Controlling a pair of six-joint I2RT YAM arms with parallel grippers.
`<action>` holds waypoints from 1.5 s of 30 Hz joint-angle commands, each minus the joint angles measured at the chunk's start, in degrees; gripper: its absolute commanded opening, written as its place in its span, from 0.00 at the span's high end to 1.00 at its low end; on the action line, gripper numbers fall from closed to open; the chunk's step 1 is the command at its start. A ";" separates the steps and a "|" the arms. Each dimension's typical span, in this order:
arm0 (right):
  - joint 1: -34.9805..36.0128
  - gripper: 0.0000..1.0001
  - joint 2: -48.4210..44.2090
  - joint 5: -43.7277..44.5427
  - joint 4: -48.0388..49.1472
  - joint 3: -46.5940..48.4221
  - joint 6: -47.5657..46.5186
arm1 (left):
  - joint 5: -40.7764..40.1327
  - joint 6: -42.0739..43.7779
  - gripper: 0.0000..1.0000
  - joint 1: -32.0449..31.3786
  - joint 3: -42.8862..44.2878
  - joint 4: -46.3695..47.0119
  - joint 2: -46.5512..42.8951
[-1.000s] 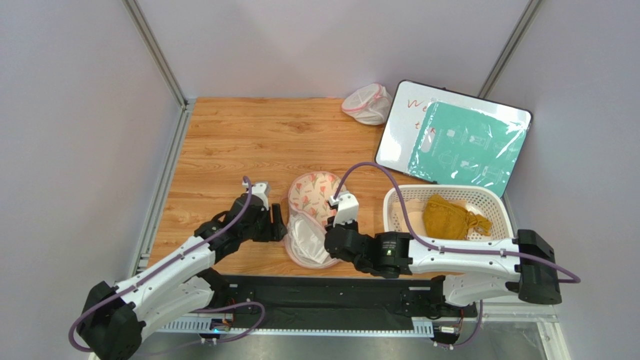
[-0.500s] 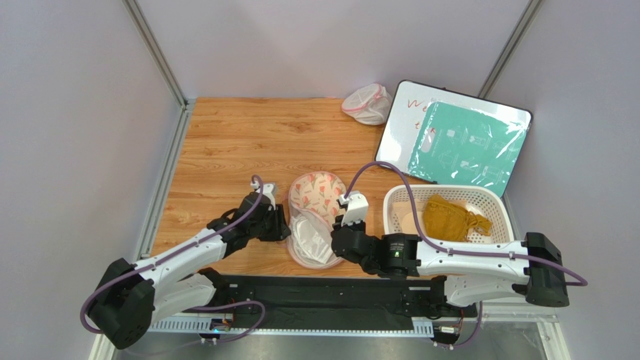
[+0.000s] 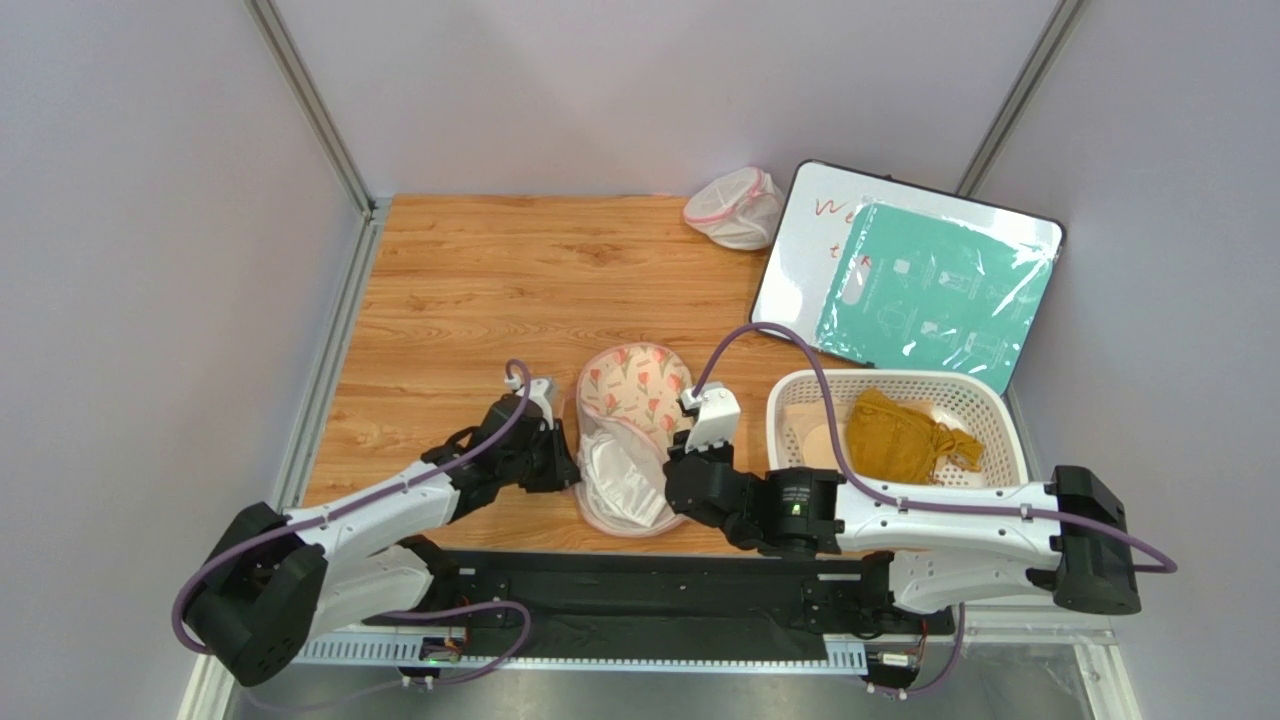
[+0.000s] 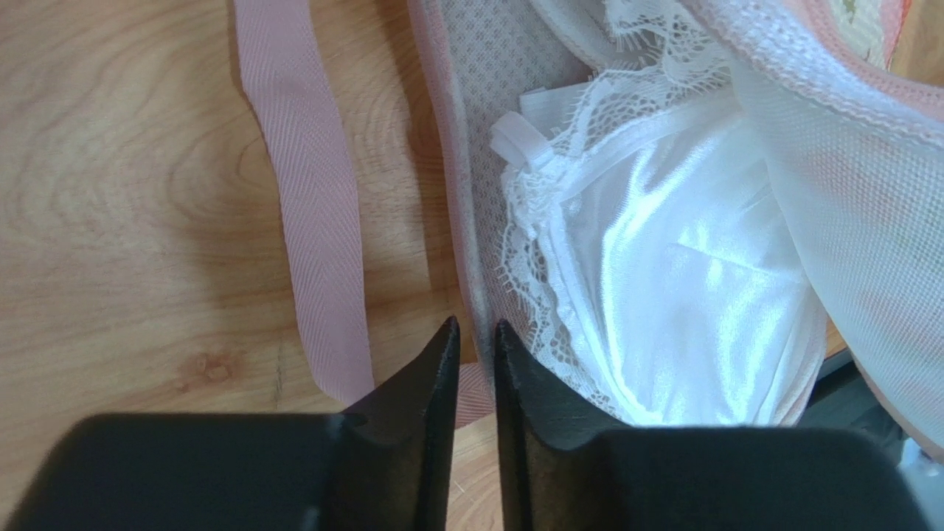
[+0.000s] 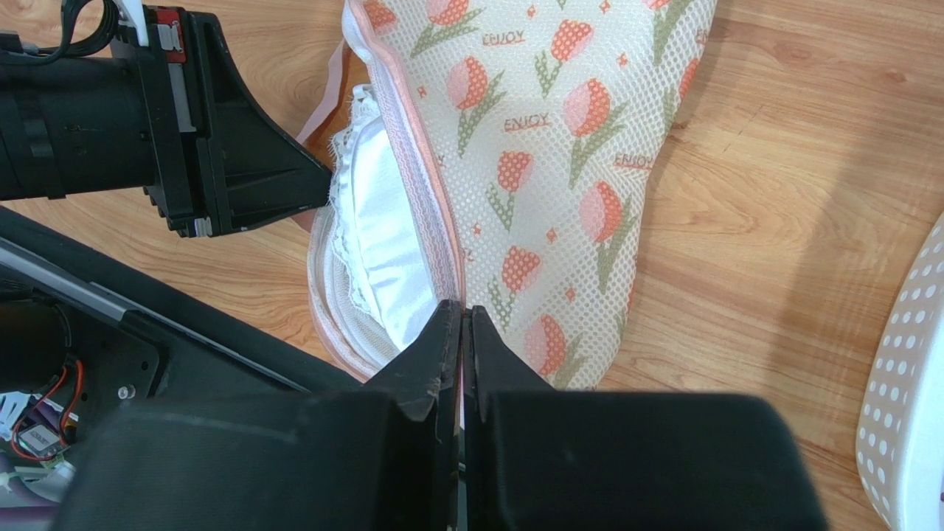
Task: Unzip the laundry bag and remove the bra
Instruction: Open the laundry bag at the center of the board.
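Wood tbl [image 3: 451,300], laundry bag [image 3: 639,387] unzipped, bra [image 4: 676,277] inside, R pincer [image 5: 463,321] clamped

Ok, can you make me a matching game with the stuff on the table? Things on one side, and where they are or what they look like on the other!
Things:
1. laundry bag
2. bra
3. basket
4. small mesh pouch

Clues:
A. holds a mustard cloth
B. far edge of the table, beside the whiteboard
C. tulip print, lying open
D. shiny white with lace

Pairs: 1-C, 2-D, 3-A, 4-B.
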 commanded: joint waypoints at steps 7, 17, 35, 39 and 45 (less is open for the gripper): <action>0.21 1.00 -2.84 6.32 -2.65 -0.36 5.63 | -0.07 -1.85 1.00 0.08 -0.37 5.78 -0.52; 0.12 1.00 -1.88 11.60 -9.68 0.08 14.95 | -9.21 -0.18 1.00 0.34 0.08 -5.11 -9.57; 0.12 1.00 0.41 14.76 -22.25 -0.80 29.72 | -14.22 1.49 1.00 7.02 -1.51 -18.57 -24.51; 0.12 1.00 1.55 14.33 -24.97 -1.41 32.97 | -14.31 1.22 1.00 7.20 -1.68 -19.45 -25.74; 0.12 1.00 2.69 12.39 -25.33 -2.55 34.91 | -15.01 1.49 1.00 7.29 -1.59 -21.12 -26.97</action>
